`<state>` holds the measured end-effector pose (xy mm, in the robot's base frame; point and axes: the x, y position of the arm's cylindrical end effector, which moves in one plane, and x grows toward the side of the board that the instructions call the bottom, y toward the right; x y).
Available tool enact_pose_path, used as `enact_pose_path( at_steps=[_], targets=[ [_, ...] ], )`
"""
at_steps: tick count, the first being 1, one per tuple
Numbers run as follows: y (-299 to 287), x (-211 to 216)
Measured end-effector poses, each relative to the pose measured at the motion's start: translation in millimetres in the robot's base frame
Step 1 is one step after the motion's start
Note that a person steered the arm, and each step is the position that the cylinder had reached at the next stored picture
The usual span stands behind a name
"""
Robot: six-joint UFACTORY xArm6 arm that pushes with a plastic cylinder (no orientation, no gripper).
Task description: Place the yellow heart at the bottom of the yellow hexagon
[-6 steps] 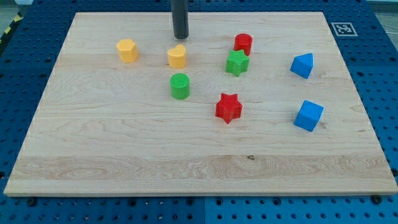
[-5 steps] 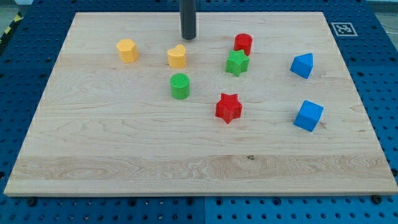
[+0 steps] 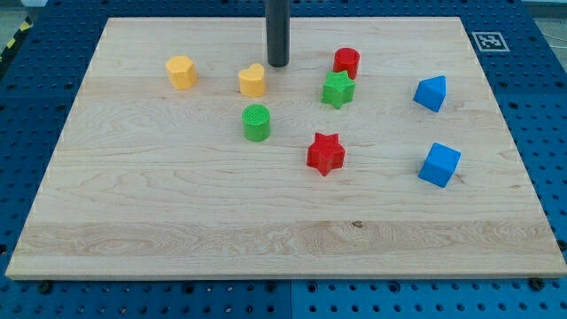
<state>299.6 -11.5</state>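
The yellow heart [image 3: 252, 81] lies on the wooden board [image 3: 177, 204] in the upper middle. The yellow hexagon [image 3: 182, 72] lies to its left, slightly higher in the view, with a gap between them. My tip [image 3: 278, 65] stands just up and to the right of the yellow heart, close to it but apart. The rod rises out of the view's top.
A green cylinder [image 3: 257, 122] sits just below the heart. A red cylinder [image 3: 346, 62] and a green star [image 3: 337, 89] are to the right of my tip. A red star [image 3: 325, 153] lies mid-board. Two blue blocks [image 3: 431, 93] [image 3: 439, 165] sit at the right.
My tip has moved to the right and slightly down, from above the heart to its upper right. No block has moved.
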Motion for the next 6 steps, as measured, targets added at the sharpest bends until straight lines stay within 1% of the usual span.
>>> enact_pose_path(
  at_steps=[1,2,4,6],
  targets=[
    [22,7],
    [29,7],
    [24,11],
    [23,33]
  ],
)
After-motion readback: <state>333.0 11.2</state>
